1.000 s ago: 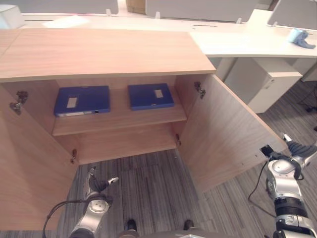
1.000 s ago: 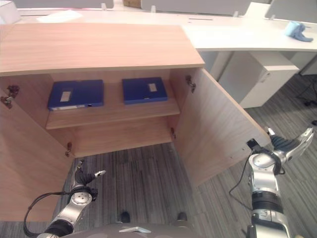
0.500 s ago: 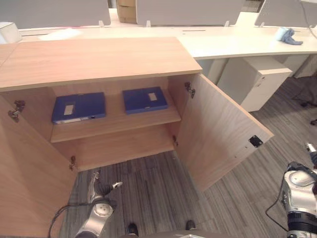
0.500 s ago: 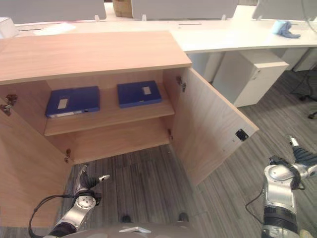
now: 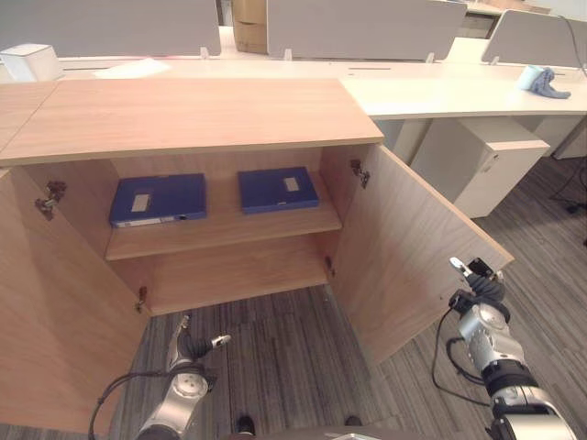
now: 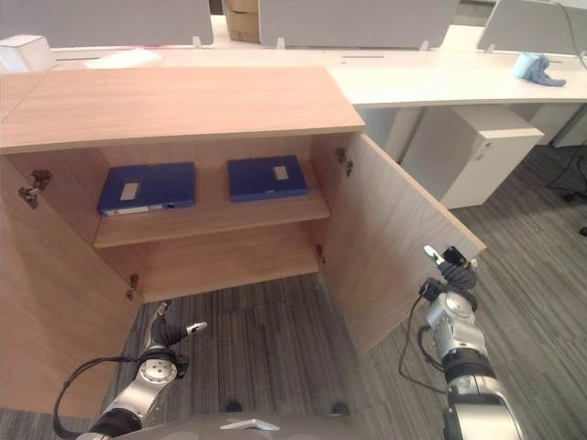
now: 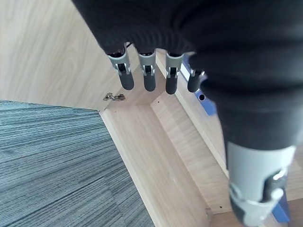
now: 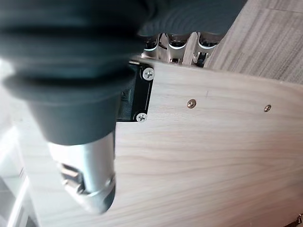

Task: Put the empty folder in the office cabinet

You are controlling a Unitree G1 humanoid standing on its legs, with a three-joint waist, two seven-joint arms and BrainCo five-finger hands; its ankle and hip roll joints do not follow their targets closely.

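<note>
Folders [image 5: 158, 199] on cabinet shelf [image 5: 225, 229]

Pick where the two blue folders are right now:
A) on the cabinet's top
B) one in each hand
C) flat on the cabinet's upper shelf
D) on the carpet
C: both blue folders lie flat, side by side, on the upper shelf of the open cabinet.

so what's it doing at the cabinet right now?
Both cabinet doors are open, and two blue folders lie flat on the upper shelf. The right hand is at the outer edge of the right door, fingers hidden behind it. The left hand hangs open and empty, low by the left door.
</note>
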